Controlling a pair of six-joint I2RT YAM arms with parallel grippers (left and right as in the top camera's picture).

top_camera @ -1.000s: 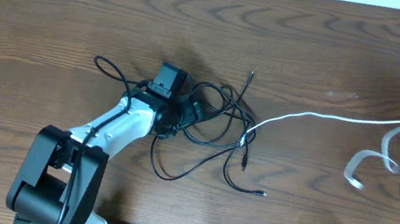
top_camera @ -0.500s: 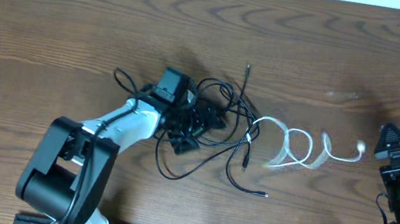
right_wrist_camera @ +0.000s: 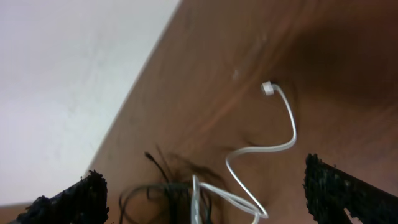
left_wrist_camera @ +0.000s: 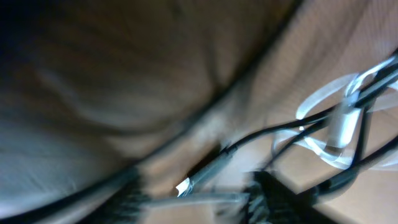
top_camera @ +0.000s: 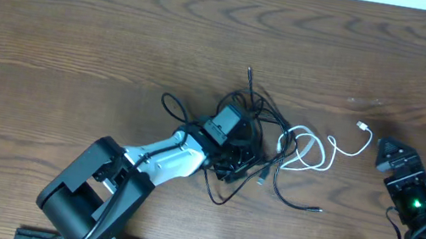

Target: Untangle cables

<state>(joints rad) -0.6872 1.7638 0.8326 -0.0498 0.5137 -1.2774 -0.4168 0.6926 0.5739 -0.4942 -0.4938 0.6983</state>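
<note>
Okay, black cables (top_camera: 171,104) sit bunched mid-surface (top_camera: 81,30), and the white cable (right_wrist_camera: 292,127) loops out of their right side. Strands bury my left pincer (top_camera: 230,144) and the wrist view is blurred, but that pincer is just over half open. My right pincer (top_camera: 385,150) is wide and empty, near the white plug.

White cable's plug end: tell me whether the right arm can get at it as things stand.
Probably yes. The plug lies alone on the bare table, apart from the black tangle. The right gripper stands open just beside it with nothing between them.
</note>
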